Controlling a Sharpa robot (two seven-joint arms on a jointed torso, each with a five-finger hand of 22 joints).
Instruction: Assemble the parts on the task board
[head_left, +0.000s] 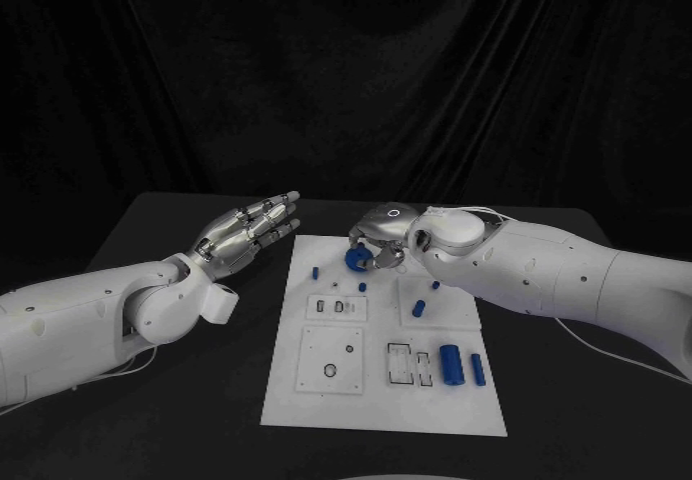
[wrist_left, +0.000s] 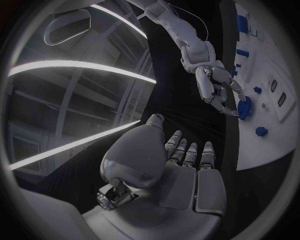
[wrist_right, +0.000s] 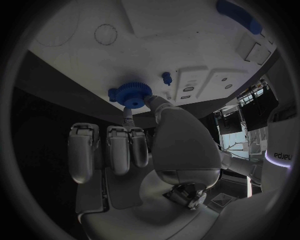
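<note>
Right hand (wrist_right: 144, 150) pinches blue gear (wrist_right: 132, 93); teeth plain from right wrist.

Dim scene, black backdrop. White board (head_left: 384, 400) brightest surface, evenly lit from above, faint shadows. Bright ceiling light strips (wrist_left: 81, 65) glare in left wrist view. Fisheye bending, dark rims both wrist views.

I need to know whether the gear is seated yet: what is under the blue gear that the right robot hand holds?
The white task board lies under the blue gear, held by the right robot hand. The gear hides any peg beneath it.
</note>
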